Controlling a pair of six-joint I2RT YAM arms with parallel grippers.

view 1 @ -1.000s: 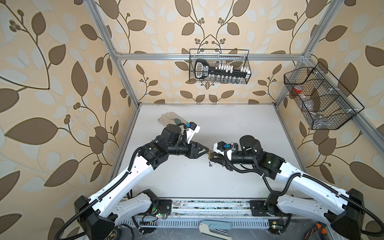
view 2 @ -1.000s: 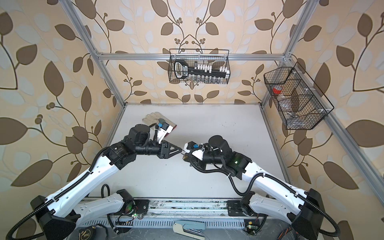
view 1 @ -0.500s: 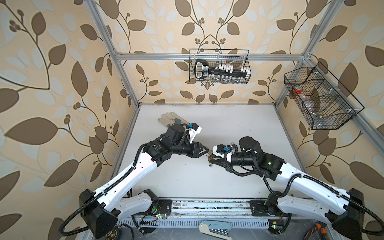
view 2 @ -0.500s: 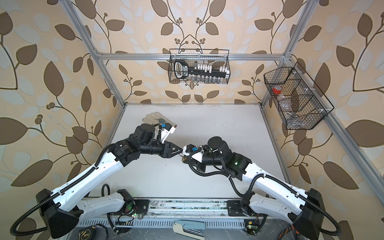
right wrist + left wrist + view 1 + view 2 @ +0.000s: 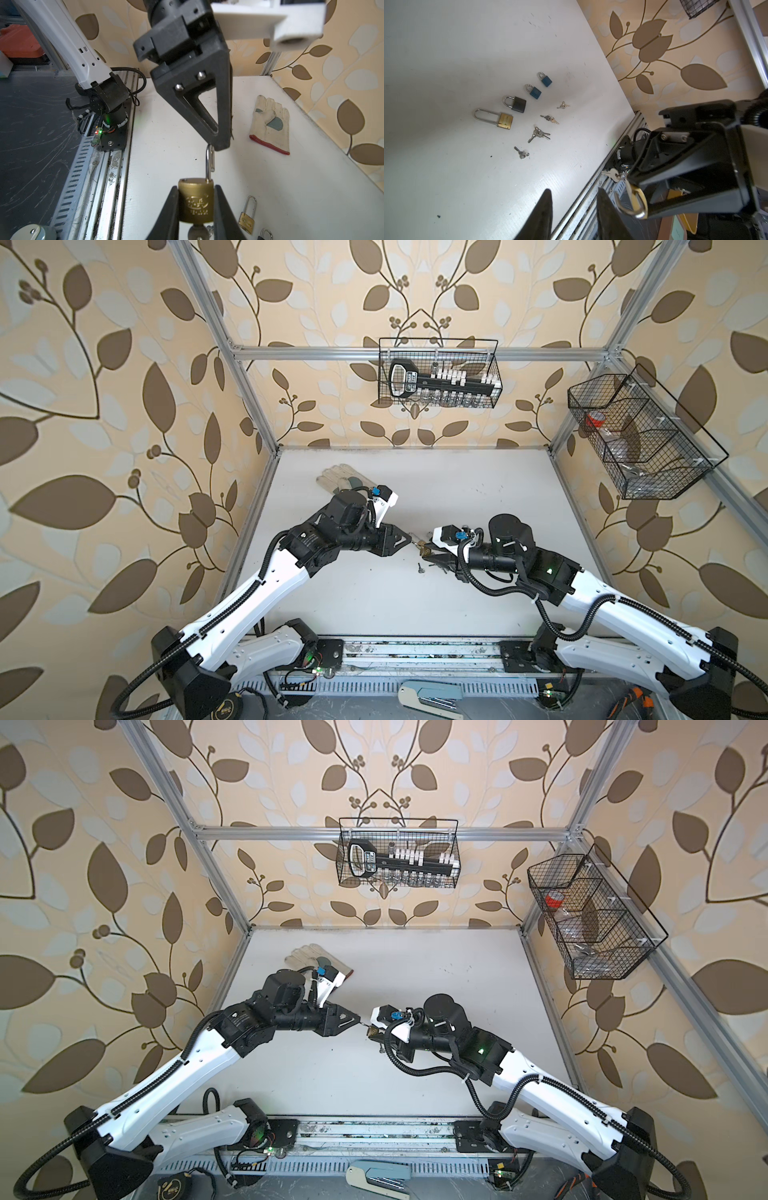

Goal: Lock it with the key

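Brass padlock, mid-frame: body clamped in right gripper; shackle points leftward at half-open, empty left gripper.

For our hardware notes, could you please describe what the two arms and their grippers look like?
The left arm and right arm have white shells, black joints and black corrugated cable conduit alongside. The left gripper and right gripper are black with tapering, triangular open-framed fingers.

White counter: work glove near back-left corner; four padlocks in a row, key bunches beside them.
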